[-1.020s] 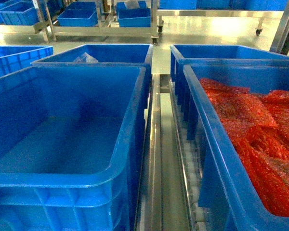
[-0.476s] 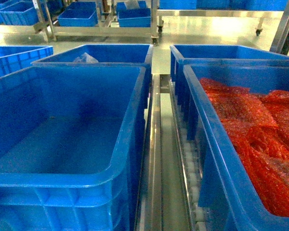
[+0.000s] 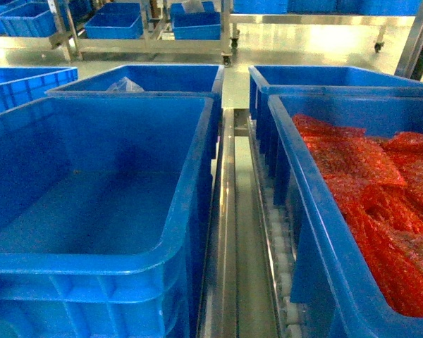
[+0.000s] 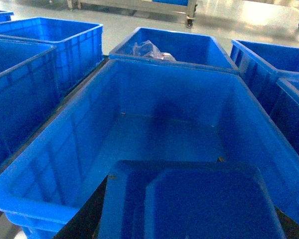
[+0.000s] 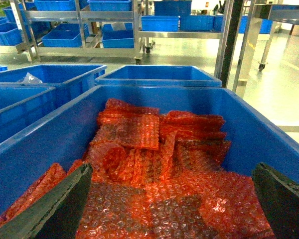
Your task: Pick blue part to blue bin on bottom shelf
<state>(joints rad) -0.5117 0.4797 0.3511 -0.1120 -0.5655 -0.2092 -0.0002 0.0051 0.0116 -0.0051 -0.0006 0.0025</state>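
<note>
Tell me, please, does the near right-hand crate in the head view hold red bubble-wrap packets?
Yes, the near right crate is filled with red bubble-wrap packets, heaped against its inner walls.

You have five blue crates close up in the head view: one big bare crate [image 3: 92, 204] at front left, one crate full of red bubble-wrap packets [image 3: 317, 232] at front right, one behind each of these, and one [image 3: 21, 84] at far left. You also get one clear plastic bag [image 3: 125, 86], and one steel roller rail [image 3: 233, 232] between the rows.
</note>
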